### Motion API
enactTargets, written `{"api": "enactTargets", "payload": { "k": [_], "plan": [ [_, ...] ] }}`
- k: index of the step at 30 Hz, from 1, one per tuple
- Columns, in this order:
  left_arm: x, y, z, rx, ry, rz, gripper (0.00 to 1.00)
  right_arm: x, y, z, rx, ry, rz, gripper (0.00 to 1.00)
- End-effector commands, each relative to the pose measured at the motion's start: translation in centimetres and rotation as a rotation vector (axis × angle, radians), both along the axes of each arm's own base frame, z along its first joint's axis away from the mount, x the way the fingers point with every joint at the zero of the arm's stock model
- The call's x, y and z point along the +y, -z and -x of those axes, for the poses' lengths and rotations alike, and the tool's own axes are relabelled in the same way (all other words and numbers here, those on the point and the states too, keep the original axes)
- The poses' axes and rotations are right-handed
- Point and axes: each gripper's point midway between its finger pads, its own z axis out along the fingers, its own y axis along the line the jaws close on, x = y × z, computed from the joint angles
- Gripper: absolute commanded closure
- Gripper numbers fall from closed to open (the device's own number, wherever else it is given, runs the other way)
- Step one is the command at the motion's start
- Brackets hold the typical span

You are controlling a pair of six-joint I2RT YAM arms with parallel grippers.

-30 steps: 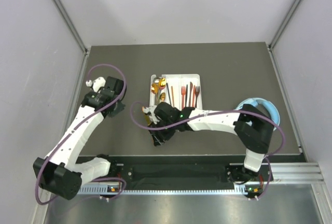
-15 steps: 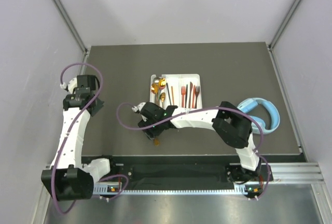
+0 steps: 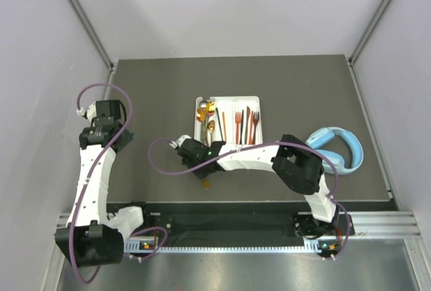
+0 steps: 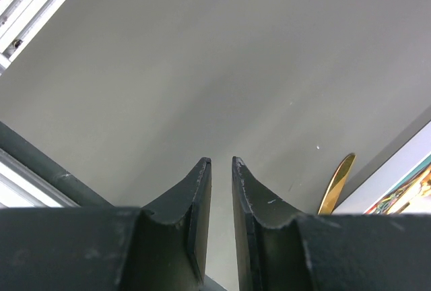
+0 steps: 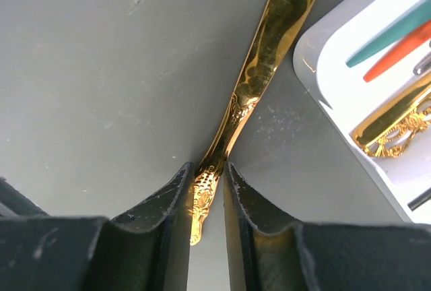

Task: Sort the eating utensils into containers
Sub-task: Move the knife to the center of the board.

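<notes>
A gold utensil with an ornate handle (image 5: pixel 259 69) lies on the dark table just off the near left corner of the white divided tray (image 3: pixel 258 100). Its handle end sits between the fingers of my right gripper (image 5: pixel 207 166), which is closing on it. From above only its end (image 3: pixel 205 184) shows, below the right gripper (image 3: pixel 201 168). The tray holds several red, orange, gold, teal and dark utensils (image 3: pixel 239 121); its corner (image 5: pixel 337 89) shows in the right wrist view. My left gripper (image 3: pixel 111 141) is slightly open and empty over bare table at the far left (image 4: pixel 220 162).
Light-blue headphones (image 3: pixel 337 148) lie on the table right of the tray, beside the right arm's elbow. The right forearm stretches across the table in front of the tray. The tip of the gold utensil (image 4: pixel 337 183) shows at the right of the left wrist view.
The left arm has drawn back to the far left of the table. The right arm has come down and the gold utensil's end still shows on the table below its gripper.
</notes>
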Motion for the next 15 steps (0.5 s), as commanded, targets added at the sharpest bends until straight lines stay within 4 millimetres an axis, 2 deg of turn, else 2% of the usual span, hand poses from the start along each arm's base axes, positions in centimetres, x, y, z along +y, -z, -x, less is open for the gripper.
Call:
{"api": "enactTargets", "payload": {
  "k": [1,4,5,10,13,15],
  "plan": [
    [0.1,-0.8,-0.9,-0.057,0.020,-0.010,0.76,-8.6,5.3,3.9,0.080,-0.034,0.377,0.79],
    [0.0,-0.9,-1.2,-0.064,0.027,-0.002,0.76,-9.7,6.0,4.2,0.076,-0.057,0.434,0.90],
    [0.0,-0.9,-1.2,-0.064,0.026,-0.001,0.75,-10.2,6.1,4.2,0.076,-0.057,0.460,1.00],
    [-0.2,-0.7,-1.2,-0.066,0.042,-0.001,0.76,-12.5,6.1,4.6,0.070,-0.070,0.514,1.00],
    [-0.1,-0.5,-1.2,-0.062,0.045,-0.005,0.76,-12.6,5.1,4.6,0.050,-0.057,0.466,1.00],
    [-0.2,-0.4,-1.4,-0.068,0.046,0.004,0.76,-12.3,3.7,4.5,0.036,-0.051,0.412,1.00]
  ]
}}
